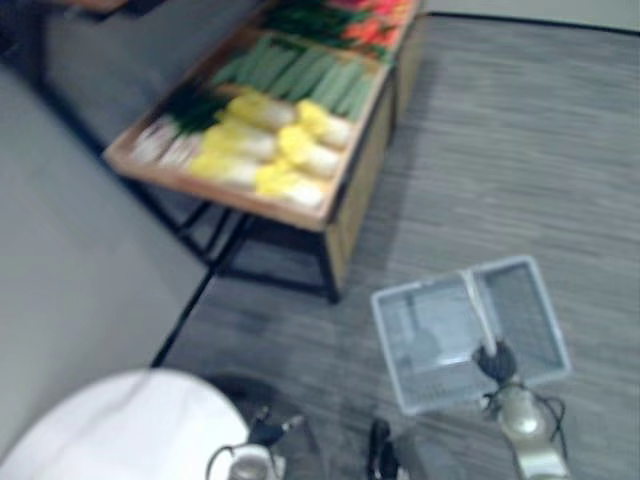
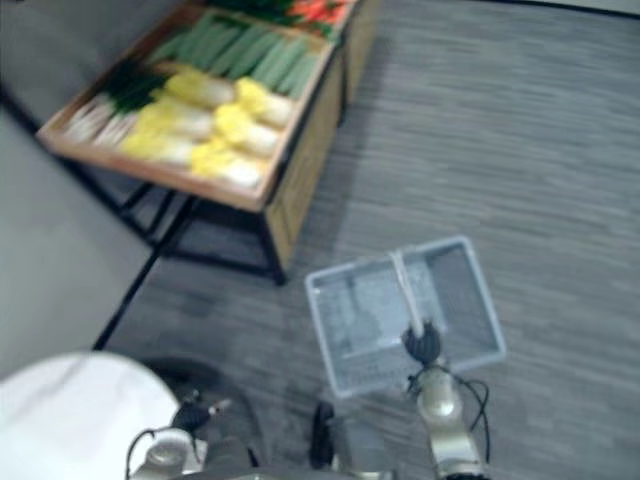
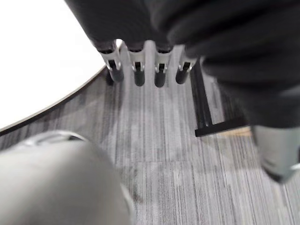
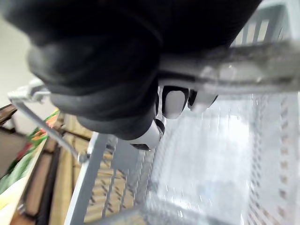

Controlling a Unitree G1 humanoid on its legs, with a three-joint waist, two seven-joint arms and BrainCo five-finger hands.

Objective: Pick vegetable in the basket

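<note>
Head views: a pale, see-through basket (image 1: 425, 345) is carried over the grey carpeted floor (image 1: 500, 150), near the front corner of a wooden display stand (image 1: 350, 210). The basket's handle (image 1: 477, 305) is gripped by the right hand (image 1: 497, 360). In the right wrist view its fingers (image 4: 174, 101) are seen curled round the handle bar, with the basket's slotted walls beyond them.

The vegetables are laid out on the stand, well apart from the basket. Yellow-white cabbages (image 1: 255, 140) are placed at the near end, with long green vegetables (image 1: 300, 70) behind them. White stalks with dark green tops (image 1: 170, 130) are set at the left side, and red-orange produce (image 1: 375, 25) on the far section.

The left hand (image 3: 139, 75) is held low beside a round white table (image 1: 120, 430). Its fingers are shown straight and side by side, pointing at the floor. A black metal frame (image 3: 206, 108) standing on the floor is seen past them.
</note>
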